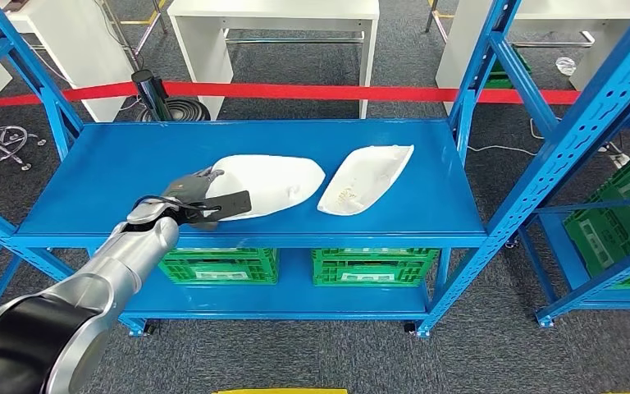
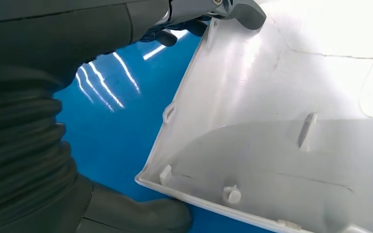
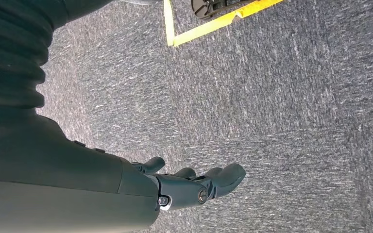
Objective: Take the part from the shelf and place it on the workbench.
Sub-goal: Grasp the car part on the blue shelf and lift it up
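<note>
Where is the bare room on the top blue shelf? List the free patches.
The blue shelf is bare on its left side, from the left uprights to the left hand, and along the back edge behind both white parts. A narrower strip lies right of the right white part. The middle is crowded: the left hand is at the left white part, with only a thin gap between the parts.

blue shelf (image 1: 90, 180) | two white parts — near one (image 1: 275, 182) perhaps lifted — far one (image 1: 367, 178)
</note>
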`<act>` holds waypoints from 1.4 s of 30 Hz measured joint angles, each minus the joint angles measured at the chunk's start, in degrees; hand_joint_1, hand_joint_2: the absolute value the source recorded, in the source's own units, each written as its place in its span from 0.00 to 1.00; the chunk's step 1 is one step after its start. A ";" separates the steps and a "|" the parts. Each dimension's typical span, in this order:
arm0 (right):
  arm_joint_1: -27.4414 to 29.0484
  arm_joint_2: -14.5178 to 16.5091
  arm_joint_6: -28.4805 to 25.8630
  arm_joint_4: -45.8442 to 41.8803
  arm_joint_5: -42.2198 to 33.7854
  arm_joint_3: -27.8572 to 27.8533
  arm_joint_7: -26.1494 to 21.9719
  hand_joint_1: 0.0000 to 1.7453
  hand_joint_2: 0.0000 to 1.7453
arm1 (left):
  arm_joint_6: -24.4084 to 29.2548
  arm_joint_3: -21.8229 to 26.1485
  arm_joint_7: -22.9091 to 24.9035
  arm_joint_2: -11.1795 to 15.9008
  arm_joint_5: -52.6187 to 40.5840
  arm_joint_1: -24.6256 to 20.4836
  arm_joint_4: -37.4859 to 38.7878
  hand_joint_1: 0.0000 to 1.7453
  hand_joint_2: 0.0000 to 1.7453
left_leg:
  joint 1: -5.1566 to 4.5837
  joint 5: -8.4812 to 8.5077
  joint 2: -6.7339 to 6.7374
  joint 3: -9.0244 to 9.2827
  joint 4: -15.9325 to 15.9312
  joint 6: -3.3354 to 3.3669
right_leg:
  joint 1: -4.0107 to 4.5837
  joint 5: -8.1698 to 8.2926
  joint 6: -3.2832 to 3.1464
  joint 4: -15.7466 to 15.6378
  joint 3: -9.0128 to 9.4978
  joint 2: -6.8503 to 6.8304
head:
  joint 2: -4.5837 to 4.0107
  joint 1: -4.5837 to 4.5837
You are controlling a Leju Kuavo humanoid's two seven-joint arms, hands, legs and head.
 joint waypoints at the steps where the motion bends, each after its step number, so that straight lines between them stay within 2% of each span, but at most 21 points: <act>1: 0.00 0.00 -0.04 0.00 0.00 0.00 0.00 0.00 1.00 | 0.54 -0.05 0.10 -0.12 -0.55 0.05 -0.08 0.00 1.00 | 0.00 0.00 0.00 0.00 0.00 0.00 | 0.00 0.00 0.00 0.00 0.00 0.00 | 0.00 0.00; 9: -0.01 0.00 -0.14 0.00 0.00 0.00 -0.01 0.00 1.00 | 5.03 -0.40 0.94 -1.01 -3.01 0.92 -0.50 0.00 1.00 | 0.00 0.00 0.00 0.00 0.00 0.00 | 0.00 0.00 0.00 0.00 0.00 0.00 | 0.00 -0.01; 17: -0.01 0.00 -0.23 0.00 0.02 0.00 0.11 0.00 1.00 | 15.48 -1.75 2.14 -2.41 -7.26 3.47 -0.92 0.00 1.00 | 0.00 -0.05 0.00 0.00 0.00 0.02 | -0.01 -0.02 0.02 -0.01 0.00 0.00 | 0.00 -0.01; 20: -0.02 0.00 -0.24 0.00 0.02 0.00 0.11 0.00 1.00 | 17.57 -2.41 2.73 -3.00 -8.20 3.97 -0.92 0.00 1.00 | -0.01 -0.06 0.00 0.00 0.00 0.03 | -0.01 -0.02 0.02 -0.01 0.00 0.00 | 0.00 -0.01; 21: -0.02 0.00 -0.25 0.00 0.02 0.00 0.11 0.00 1.00 | 17.76 -2.58 2.82 -3.14 -8.29 4.06 -0.92 0.03 1.00 | -0.01 -0.06 0.00 0.00 0.00 0.03 | -0.01 -0.02 0.02 -0.01 0.00 0.00 | 0.00 0.00; 25: -0.01 0.00 -0.28 0.00 0.03 0.00 0.12 0.00 1.00 | 18.14 -2.84 2.66 -3.58 -8.53 4.25 -0.92 0.95 1.00 | 0.00 -0.06 0.01 0.00 0.00 0.03 | -0.01 -0.02 0.02 -0.01 0.00 0.00 | 0.00 0.00; 27: -0.01 0.00 -0.28 0.00 0.07 0.00 0.15 0.00 1.00 | 18.91 -2.84 2.09 -3.82 -8.77 4.45 -0.92 1.00 1.00 | 0.00 -0.06 0.01 0.00 0.00 0.02 | -0.01 -0.02 0.02 -0.01 0.00 0.00 | 0.00 0.00; 42: -0.02 0.00 -0.28 0.00 0.24 0.00 0.34 0.00 1.00 | 19.66 -2.88 1.06 -5.58 -9.42 5.36 -0.61 1.00 1.00 | -0.01 -0.08 0.00 0.01 0.00 0.02 | -0.02 -0.03 0.04 -0.01 0.02 -0.01 | 0.00 -0.01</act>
